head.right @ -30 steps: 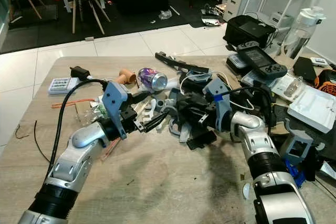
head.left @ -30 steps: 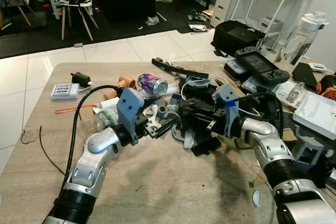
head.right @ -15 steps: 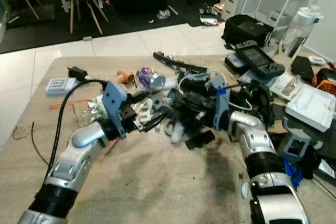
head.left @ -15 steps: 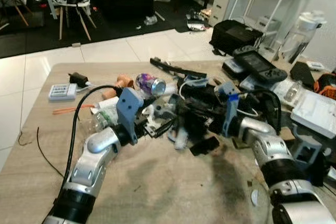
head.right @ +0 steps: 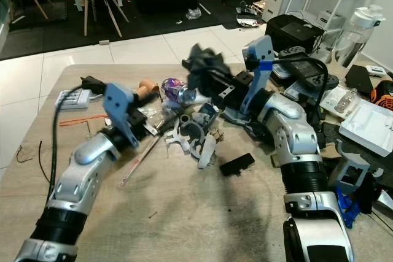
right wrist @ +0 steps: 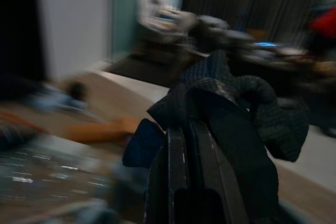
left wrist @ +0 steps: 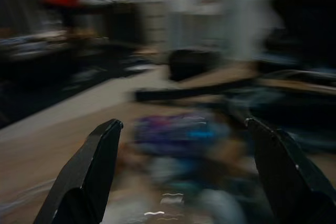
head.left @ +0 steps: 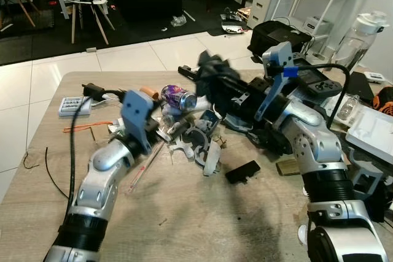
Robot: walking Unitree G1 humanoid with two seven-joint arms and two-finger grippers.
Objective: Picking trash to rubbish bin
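**Trash in hand: dark mesh wad, lifted clear of the pile**

Wad of dark mesh fabric (head.left: 212, 72), crumpled, netted weave, carried in the air above the far side of the pile. Judged light and limp: it will sag and drape from whatever point holds it, cannot break, and is unlikely to slip since the weave catches on the fingers. Best taken at the bunched middle, as here, so no loose tail trails into the clutter below.

Holder: right gripper (right wrist: 197, 129), fingers clamped together on the wad's core, with folds spilling round both sides of the tips. Arm raised and reaching forward over the bench.

Remaining trash on the bench (head.left: 184, 219), nearest first: grey and white plastic fragments (head.left: 199, 142) in a heap directly below the wad; a purple drink can (head.left: 178, 97) lying on its side at the heap's far edge, thin-walled, easy to dent, best taken across its body; a flat black piece (head.left: 242, 172) lying apart on the near side.

Left gripper (left wrist: 178, 177): fingers spread wide, holding nothing, at the pile's left edge and pointed toward the purple can.

Surroundings: white key pad (head.left: 74, 105) and orange strip (head.left: 86, 127) at the left of the bench; handheld console (head.left: 316, 78), white tray (head.left: 371, 132) and other gear crowding the right. No rubbish bin identified.
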